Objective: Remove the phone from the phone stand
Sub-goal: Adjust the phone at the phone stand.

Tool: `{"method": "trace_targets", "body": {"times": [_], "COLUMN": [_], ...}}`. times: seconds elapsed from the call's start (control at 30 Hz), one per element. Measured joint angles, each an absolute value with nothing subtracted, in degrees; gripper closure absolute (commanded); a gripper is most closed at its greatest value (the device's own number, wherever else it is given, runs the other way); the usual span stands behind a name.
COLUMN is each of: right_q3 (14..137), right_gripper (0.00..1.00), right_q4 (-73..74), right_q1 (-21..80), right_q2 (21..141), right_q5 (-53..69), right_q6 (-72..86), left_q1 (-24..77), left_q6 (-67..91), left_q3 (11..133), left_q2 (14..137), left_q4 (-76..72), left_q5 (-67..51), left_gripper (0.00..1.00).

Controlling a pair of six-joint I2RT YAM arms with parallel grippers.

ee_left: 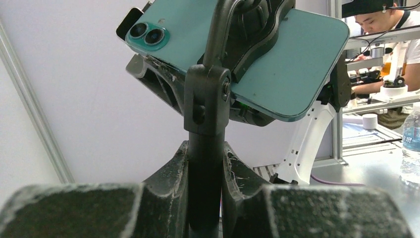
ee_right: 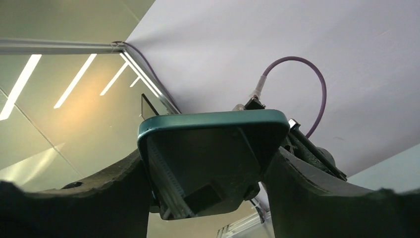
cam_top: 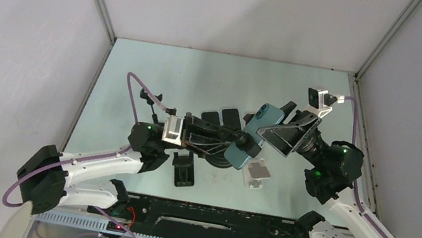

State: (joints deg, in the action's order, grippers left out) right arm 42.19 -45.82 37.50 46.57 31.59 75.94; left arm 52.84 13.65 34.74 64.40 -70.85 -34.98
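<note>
Pale green table (cam_top: 158, 72), left pincer (ee_left: 205, 156) clamping stand (ee_left: 205, 99); right pincer (ee_right: 205, 166) gripping phone (ee_left: 297, 64)

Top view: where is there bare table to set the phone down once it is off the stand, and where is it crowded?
Bare: the far strip of table along the back wall, and the near patch between the white block and the right arm. Crowded: the middle, around the phone stand, the phone and a black part.
</note>
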Motion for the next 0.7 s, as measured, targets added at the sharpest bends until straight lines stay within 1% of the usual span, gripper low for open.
{"method": "trace_targets", "body": {"times": [0.03,0.07,0.1,0.13,0.23,0.43,0.57,0.7], "right_q3": [42.2,42.1,42.1,42.0,41.9,41.4,41.3,42.2], "right_gripper": [0.52,0.62,0.67,0.77,0.89,1.00,1.00,1.00], "right_q4": [-45.9,-46.0,-45.9,-45.8,-44.7,-38.0,-30.7,-24.8], "right_q1": [37.7,38.0,38.3,38.6,39.8,42.4,43.7,44.9], "right_q2": [46.5,46.5,46.3,46.2,45.2,40.3,36.1,35.2], "right_q5": [31.4,31.1,30.7,30.1,28.2,22.0,17.1,13.2], "right_q6": [75.8,75.6,75.4,74.7,72.3,62.1,54.1,47.5], "left_q1": [52.8,52.8,52.8,52.7,52.8,52.8,52.9,52.9], "left_q6": [13.6,13.6,13.6,13.7,13.8,13.5,12.2,9.9], "left_q3": [34.7,34.7,34.7,34.7,34.7,34.7,34.7,34.7], "left_q2": [64.5,64.6,64.6,64.6,64.6,61.9,59.2,57.0], "left_q4": [-71.1,-71.5,-71.6,-71.7,-71.5,-65.1,-57.7,-49.9], "left_q5": [-35.0,-35.0,-35.0,-35.0,-34.9,-34.1,-32.4,-29.6], "left_gripper": [1.00,1.00,1.00,1.00,1.00,1.00,1.00,1.00]}}
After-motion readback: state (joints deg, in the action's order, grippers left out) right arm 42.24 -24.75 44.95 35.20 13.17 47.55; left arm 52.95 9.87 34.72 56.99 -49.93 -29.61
